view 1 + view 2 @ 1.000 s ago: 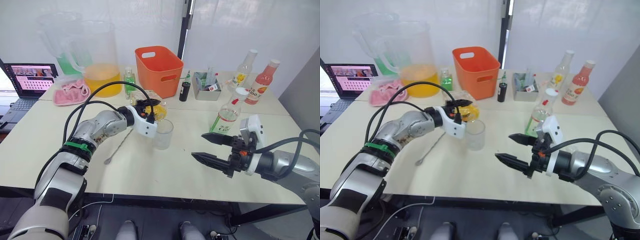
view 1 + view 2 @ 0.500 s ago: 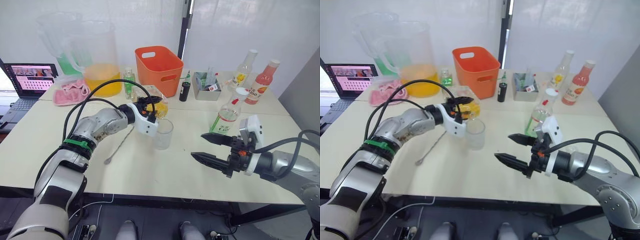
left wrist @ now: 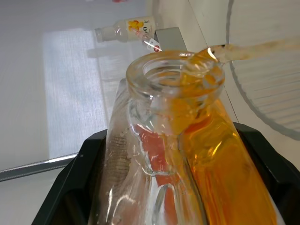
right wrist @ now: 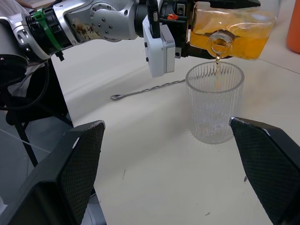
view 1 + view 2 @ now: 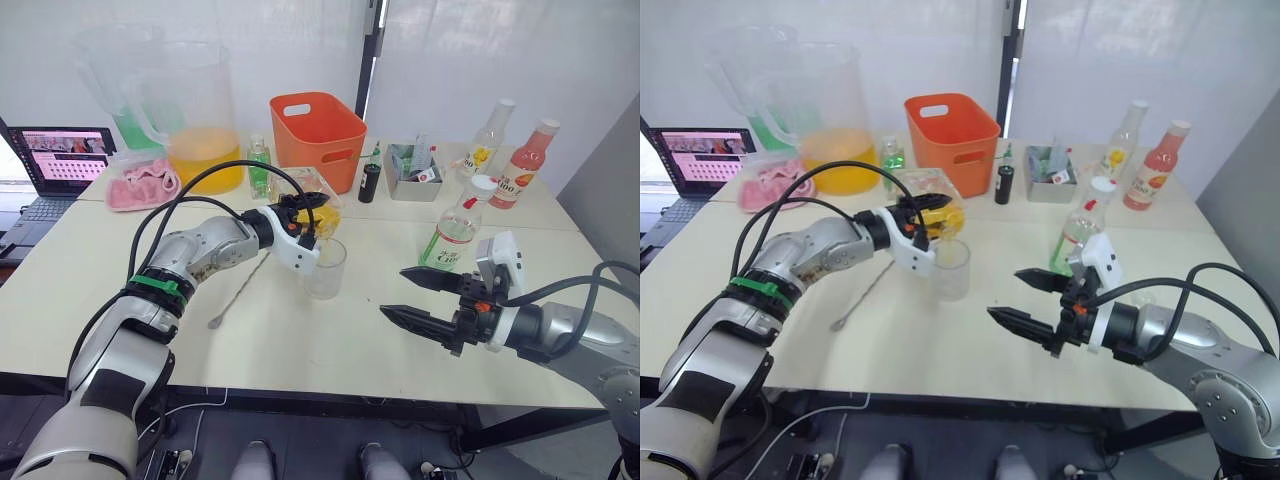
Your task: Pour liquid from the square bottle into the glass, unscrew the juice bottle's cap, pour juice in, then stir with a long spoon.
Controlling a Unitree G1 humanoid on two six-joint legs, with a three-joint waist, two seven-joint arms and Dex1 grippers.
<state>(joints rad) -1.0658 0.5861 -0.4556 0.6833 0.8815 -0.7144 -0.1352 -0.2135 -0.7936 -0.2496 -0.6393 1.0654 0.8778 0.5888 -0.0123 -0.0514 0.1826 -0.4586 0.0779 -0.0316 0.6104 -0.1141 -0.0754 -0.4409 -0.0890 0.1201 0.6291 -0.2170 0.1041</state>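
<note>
Two arms: we are working the left jaws (image 5: 923, 217) while the right jaws (image 5: 417, 297) are hanging wide and empty.
Left jaws: we are clamping them round the square bottle (image 4: 234, 30), now tipped further than half a second ago, mouth down.
Change: a thin amber stream is now leaving the bottle's mouth and dropping inside the rim of the glass (image 4: 215, 102); the glass looks nearly empty, so we judge the first pour is only starting.
Glass: it is standing on the desk (image 5: 300, 345) directly below the left jaws.
Juice bottle (image 5: 458, 225): capped, upright, just beyond the right jaws.
Long spoon (image 4: 148, 89): lying flat on the desk, under the left arm, near the glass.
</note>
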